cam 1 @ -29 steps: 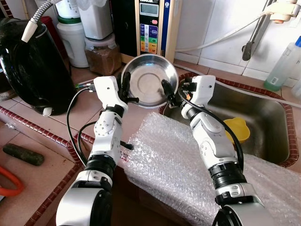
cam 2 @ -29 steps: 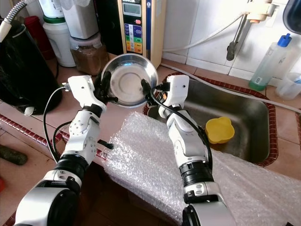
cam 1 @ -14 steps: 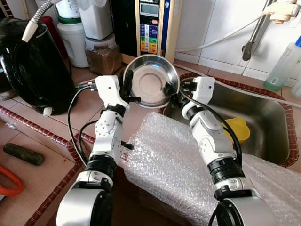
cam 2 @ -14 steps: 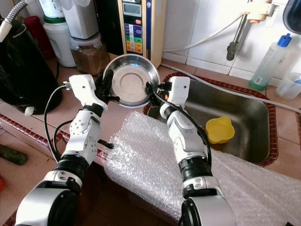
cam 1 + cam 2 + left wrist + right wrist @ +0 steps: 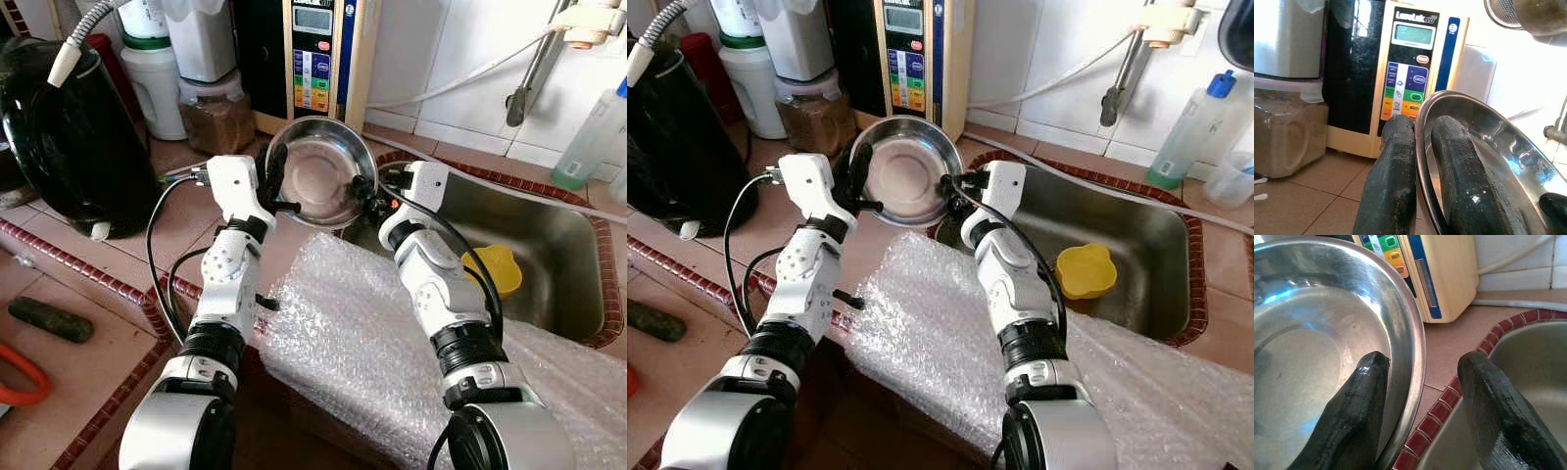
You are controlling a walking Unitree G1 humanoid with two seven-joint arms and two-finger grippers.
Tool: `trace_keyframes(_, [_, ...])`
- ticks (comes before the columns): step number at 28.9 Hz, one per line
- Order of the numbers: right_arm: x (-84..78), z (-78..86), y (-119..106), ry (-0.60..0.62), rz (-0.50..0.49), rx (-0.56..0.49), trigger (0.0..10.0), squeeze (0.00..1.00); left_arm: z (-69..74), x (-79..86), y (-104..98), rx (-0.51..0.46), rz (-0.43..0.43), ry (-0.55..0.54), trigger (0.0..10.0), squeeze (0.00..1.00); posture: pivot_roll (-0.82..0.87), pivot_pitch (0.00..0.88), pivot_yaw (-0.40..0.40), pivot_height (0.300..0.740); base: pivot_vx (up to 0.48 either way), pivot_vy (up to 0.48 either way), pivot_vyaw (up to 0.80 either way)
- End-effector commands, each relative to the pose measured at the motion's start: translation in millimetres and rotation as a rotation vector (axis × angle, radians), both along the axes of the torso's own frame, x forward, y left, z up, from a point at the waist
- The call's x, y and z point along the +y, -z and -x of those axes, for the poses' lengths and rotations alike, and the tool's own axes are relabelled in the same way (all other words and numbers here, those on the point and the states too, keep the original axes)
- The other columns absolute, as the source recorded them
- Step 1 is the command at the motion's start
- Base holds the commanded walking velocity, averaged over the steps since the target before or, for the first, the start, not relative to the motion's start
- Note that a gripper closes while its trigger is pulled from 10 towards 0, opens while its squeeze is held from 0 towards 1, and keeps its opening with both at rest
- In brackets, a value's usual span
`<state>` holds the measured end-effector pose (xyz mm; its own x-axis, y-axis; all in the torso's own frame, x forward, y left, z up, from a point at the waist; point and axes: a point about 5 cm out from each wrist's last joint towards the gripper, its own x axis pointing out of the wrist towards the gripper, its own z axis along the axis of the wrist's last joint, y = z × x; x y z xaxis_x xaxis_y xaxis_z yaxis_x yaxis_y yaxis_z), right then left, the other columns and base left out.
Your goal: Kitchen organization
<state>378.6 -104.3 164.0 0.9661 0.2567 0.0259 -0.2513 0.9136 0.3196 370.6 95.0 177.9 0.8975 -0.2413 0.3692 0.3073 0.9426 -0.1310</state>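
A round steel bowl hangs tilted above the tiled counter, just left of the sink, with its open face toward me. My left gripper is shut on the bowl's left rim. In the left wrist view its fingers pinch the rim of the bowl from both sides. My right gripper is at the bowl's right rim and stands open. In the right wrist view one of its fingers rests inside the bowl, and the other stays apart outside the rim.
A steel sink with a yellow cup lies to the right. Bubble wrap covers the near counter. A black appliance, a brown-filled jar and a water unit stand behind. A dark cucumber lies at the left.
Both arms have carried the bowl a little to the right, toward the sink corner. The bowl's face now points more upward. The grip on it is unchanged.
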Motion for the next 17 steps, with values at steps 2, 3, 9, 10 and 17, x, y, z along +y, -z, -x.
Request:
trace_keyframes(2, [-7.2, -3.2, 0.3, 0.03, -0.008, 0.027, 0.0, 0.0, 0.9, 1.0, -9.9, -0.058, -0.003, 0.005, 0.0, 0.0, 0.04, 0.0, 0.003, 0.74, 0.0, 0.0, 0.0])
trace_keyframes(3, [-7.4, -3.4, 0.7, 0.03, -0.009, 0.032, 0.0, 0.0, 0.9, 0.8, -10.2, -0.059, -0.003, 0.006, 0.0, 0.0, 0.04, 0.0, 0.002, 0.74, 0.0, 0.0, 0.0])
trace_keyframes(9, [-7.9, -3.7, 3.8, 0.033, -0.007, 0.052, 0.0, 0.0, 1.3, 0.3, -10.4, -0.063, -0.002, 0.01, 0.0, 0.0, 0.04, 0.0, 0.001, 0.74, 0.0, 0.0, 0.0])
trace_keyframes(10, [-8.6, -3.8, 4.7, 0.036, -0.008, 0.057, 0.0, 0.0, 1.3, 0.2, -10.5, -0.063, -0.001, 0.011, 0.0, 0.0, 0.04, 0.0, 0.002, 0.74, 0.0, 0.0, 0.0])
trace_keyframes(17, [-15.8, -4.2, 7.3, 0.083, 0.005, 0.064, 0.0, 0.0, 1.0, -0.9, -11.4, -0.064, 0.003, 0.028, 0.0, 0.0, 0.03, 0.0, 0.007, 0.74, 0.0, 0.0, 0.0])
